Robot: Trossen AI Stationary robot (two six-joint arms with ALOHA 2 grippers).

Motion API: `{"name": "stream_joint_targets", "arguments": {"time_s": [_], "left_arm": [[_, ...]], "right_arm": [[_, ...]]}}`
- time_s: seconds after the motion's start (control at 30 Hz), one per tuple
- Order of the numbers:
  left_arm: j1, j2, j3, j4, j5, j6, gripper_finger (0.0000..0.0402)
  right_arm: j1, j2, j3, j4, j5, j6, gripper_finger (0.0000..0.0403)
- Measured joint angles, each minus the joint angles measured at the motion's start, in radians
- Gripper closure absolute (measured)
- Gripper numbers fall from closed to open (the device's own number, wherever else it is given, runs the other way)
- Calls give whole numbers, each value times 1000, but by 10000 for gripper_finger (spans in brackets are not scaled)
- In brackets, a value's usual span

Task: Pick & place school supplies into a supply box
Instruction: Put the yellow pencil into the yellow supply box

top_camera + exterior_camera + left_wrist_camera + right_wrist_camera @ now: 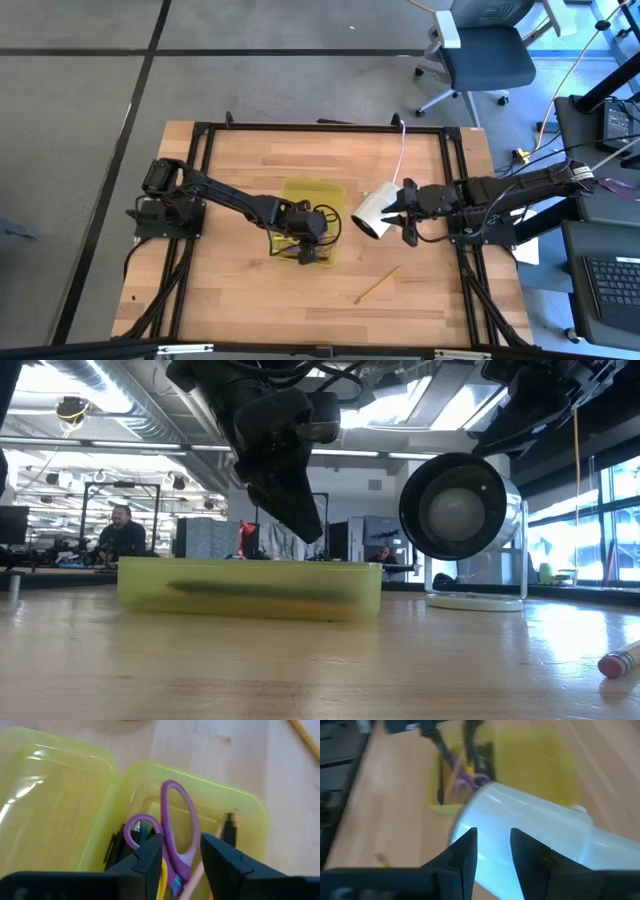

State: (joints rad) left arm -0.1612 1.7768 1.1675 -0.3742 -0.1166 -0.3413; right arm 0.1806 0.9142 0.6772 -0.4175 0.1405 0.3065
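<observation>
The translucent yellow-green supply box [322,258] lies at the table's middle, its open lid [55,800] flat beside it. Inside lie purple-handled scissors [176,815], a black pen [229,827] and other pens. My left gripper [181,855] hangs open just above the box [250,585], one finger on either side of the scissors' handle and clear of it. One pencil [378,285] lies loose on the table nearer the front edge. My right gripper [493,855] waits to the right, beside a white cylinder [373,211], fingers a little apart with nothing between them.
The white cylinder [458,508] stands on its own round base [475,601] right of the box, with a pink cord [403,150] running to the far edge. A black frame [320,127] borders the tabletop. Bare wood lies near the front and left.
</observation>
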Motion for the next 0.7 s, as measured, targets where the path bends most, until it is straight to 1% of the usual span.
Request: {"name": "stream_joint_targets", "arguments": {"time_s": [0.17, 0.23, 0.33, 0.4, 0.47, 0.57, 0.63, 0.7], "left_arm": [[-2, -80, 4, 10, 23, 1, 263], [-8, -115, 4, 17, 22, -30, 261], [-23, -152, 4, 71, 22, -109, 261], [-44, -157, 4, 161, 21, -149, 262], [-71, -154, 4, 257, 21, -154, 264], [-116, -137, 4, 390, 16, -153, 264], [-146, -117, 3, 471, -4, -154, 262], [-179, -102, 2, 510, -36, -153, 261]], "right_arm": [[4, -2, 66, 7, -159, -101, 282], [15, -2, 92, 3, -197, -129, 282], [41, -2, 126, -37, -199, -151, 282], [65, -1, 144, -76, -189, -156, 282], [94, -1, 152, -102, -165, -152, 282], [143, 0, 153, -120, -162, -147, 282], [180, 0, 153, -133, -150, -125, 282], [220, 1, 153, -155, -111, -97, 282]]}}
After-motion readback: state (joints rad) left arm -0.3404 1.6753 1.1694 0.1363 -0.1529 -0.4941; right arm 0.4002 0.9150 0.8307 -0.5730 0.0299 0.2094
